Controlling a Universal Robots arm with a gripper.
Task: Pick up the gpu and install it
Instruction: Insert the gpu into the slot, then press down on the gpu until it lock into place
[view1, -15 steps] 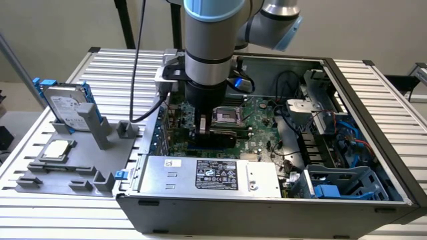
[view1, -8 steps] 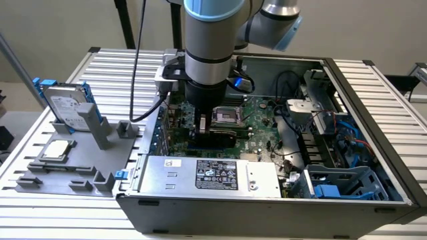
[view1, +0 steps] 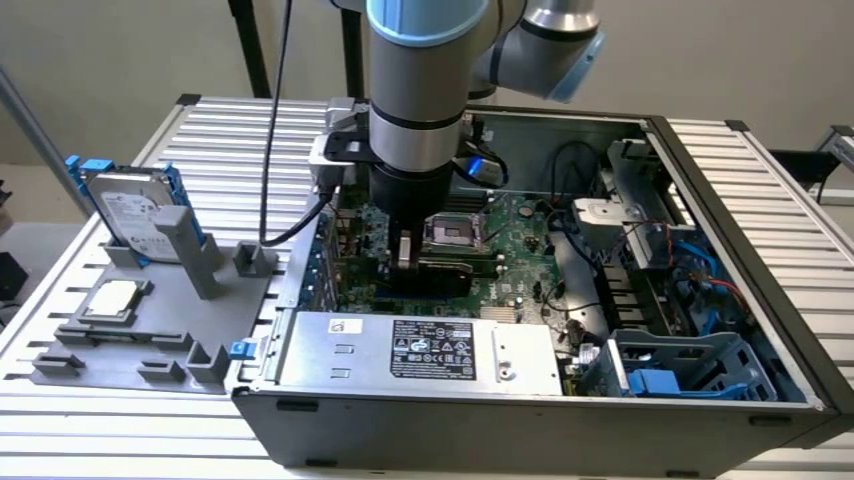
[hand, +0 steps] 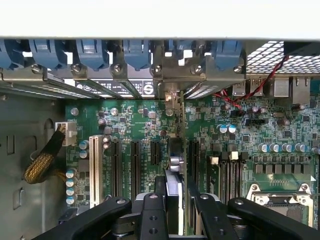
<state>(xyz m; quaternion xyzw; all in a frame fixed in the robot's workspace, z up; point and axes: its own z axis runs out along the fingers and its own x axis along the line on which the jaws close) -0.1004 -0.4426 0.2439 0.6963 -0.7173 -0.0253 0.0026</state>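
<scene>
You are at the install step: the gripper (hand: 172, 212) pinches the gpu (hand: 173, 165) edge-on, low over the motherboard (hand: 135, 125) slots. The card edge must meet one slot (hand: 192, 155) squarely, I think.

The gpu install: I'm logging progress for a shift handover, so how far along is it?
Done: the gpu is off the parts tray, where the hard drive and CPU chip remain. In hand: the hand grips the card edge-on, low inside the computer case over the motherboard's expansion slots. Left: whether the card is fully seated in a slot cannot be told, and the hand has not let go.
</scene>
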